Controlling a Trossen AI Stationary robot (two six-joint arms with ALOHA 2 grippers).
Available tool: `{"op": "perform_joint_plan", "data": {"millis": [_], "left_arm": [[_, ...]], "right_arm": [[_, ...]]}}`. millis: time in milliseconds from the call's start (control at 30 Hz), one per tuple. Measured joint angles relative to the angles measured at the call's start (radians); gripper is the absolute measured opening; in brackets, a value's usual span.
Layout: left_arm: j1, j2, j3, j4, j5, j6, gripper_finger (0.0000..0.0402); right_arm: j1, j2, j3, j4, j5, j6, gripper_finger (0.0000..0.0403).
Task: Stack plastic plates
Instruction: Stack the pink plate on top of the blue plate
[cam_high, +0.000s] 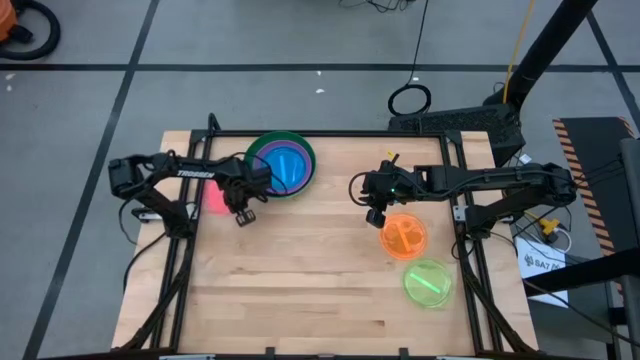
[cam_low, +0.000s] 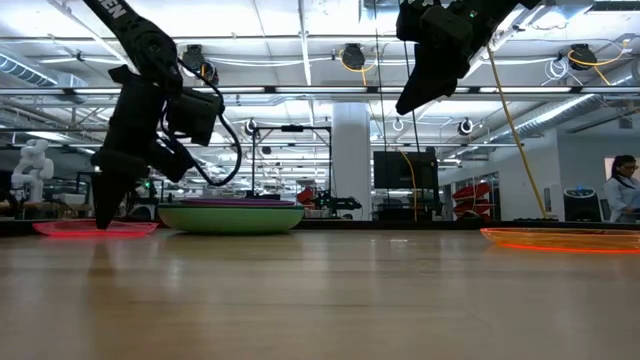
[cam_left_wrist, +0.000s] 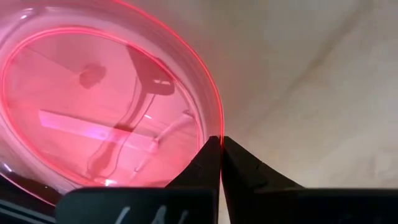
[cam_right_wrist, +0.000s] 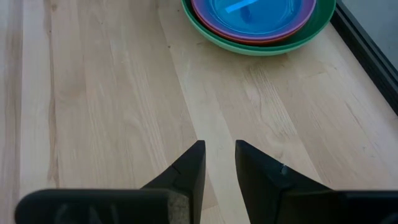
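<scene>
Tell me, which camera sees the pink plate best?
The left wrist view: the pink plate fills the left half of that picture, with the left gripper shut on its rim. The high view shows only a pink sliver beside the arm. The low view shows its thin edge. The right wrist view misses it.

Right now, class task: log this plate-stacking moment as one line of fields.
left gripper: jaws shut on pink plate rim | right gripper: open, above bare table | stack: blue on top | orange plate, lime plate: loose
</scene>
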Motion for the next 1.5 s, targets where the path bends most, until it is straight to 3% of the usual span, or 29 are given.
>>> {"op": "perform_joint_plan", "data": {"millis": [333,800,1233,1500], "left_arm": [[-0.2,-0.037,0.0,-0.061,0.018,-0.147,0.0006],[-0.395,-0.186,0.055,-0.057,0.147,-0.175,0.0005],[-0.505,-0.207,0.406,-0.1,0.141,0.001,0.0005],[-0.434,-0.208,0.556,-0.105,0.018,0.211,0.0005]], "right_arm": [[0.0,0.0,0.0,0.0,0.0,-0.001,0.0084],[0.0,0.0,0.0,0.005,0.0,0.0,0.0084],[0.0,0.0,0.0,0.008,0.0,-0.001,0.0084],[0.0,0.0,0.0,0.008,0.0,-0.001,0.0084]]}}
